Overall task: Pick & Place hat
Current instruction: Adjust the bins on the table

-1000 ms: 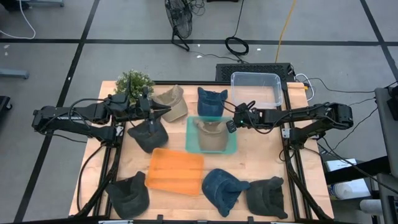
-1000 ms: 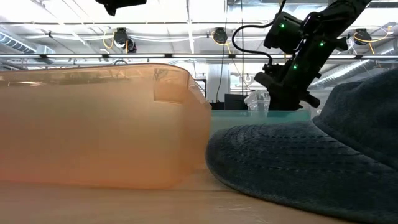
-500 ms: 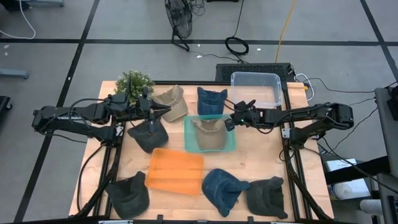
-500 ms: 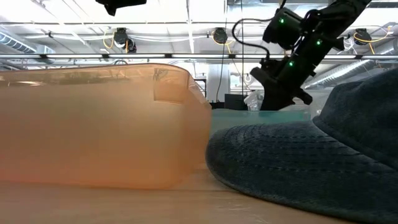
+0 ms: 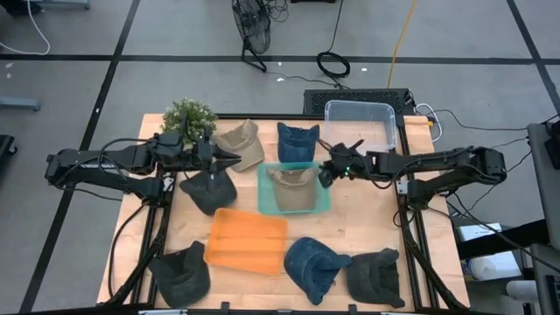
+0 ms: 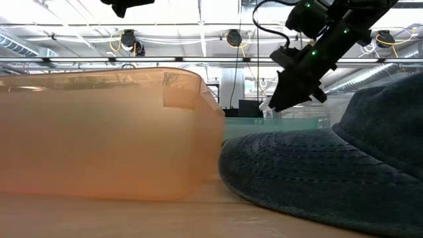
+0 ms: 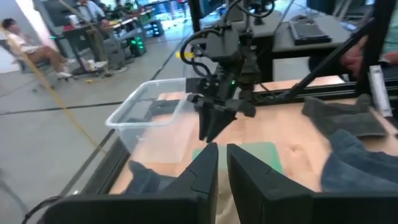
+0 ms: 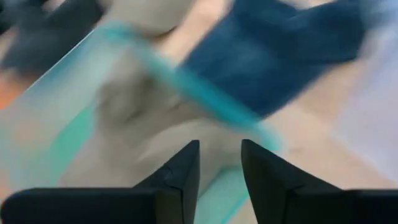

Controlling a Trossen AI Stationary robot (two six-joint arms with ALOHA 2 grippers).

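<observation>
Wooden table (image 5: 367,223) crowded: hats ring teal bin (image 5: 265,194) holding tan hat (image 5: 294,180); right pincer (image 5: 325,171) released beside it.

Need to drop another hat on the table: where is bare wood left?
Bare wood lies right of the teal bin, below the clear bin. A thinner strip lies left of the orange bin. The back row and front edge are crowded with hats.

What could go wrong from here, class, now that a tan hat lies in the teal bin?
1. The right gripper, fingers apart, hangs at the teal bin rim; pulling away, it might snag the tan hat or nudge the bin.
2. The blue hat touches the bin's far edge and could be dragged.
</observation>
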